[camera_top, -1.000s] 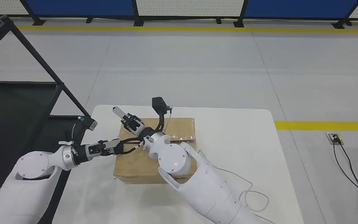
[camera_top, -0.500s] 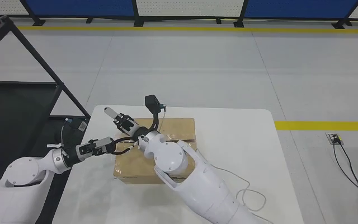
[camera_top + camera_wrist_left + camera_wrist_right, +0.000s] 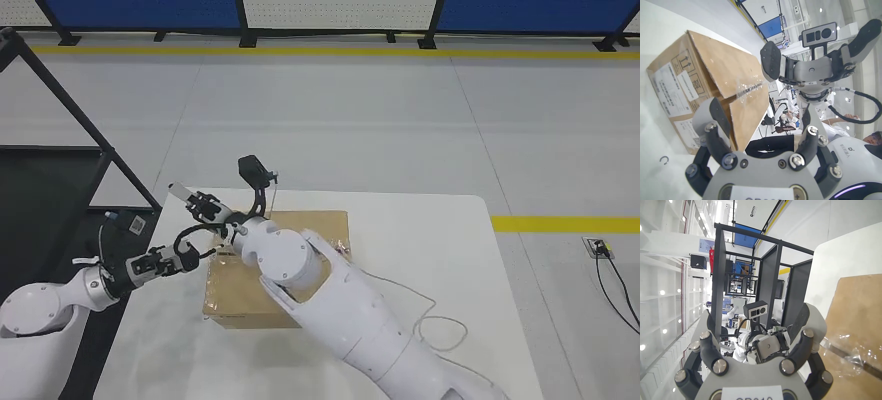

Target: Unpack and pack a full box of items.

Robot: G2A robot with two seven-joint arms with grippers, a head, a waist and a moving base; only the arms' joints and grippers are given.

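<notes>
Seen from above, the right arm [image 3: 330, 300] lies across the cardboard box [image 3: 228, 298] and covers most of its lid; shut, taped flaps keep the contents out of sight. From the left wrist, a finger of the left claw [image 3: 761, 111] masks the box's near corner, and the print on its labels [image 3: 662, 91] is too blurred to read. The right wrist view cuts the box off at the picture's edge. Whether that claw touches the box is perhaps too small to tell.

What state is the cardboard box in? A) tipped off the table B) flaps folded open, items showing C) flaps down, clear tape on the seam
C: the cardboard box sits with its top flaps down and crumpled clear tape along the seam, as both wrist views show.
</notes>
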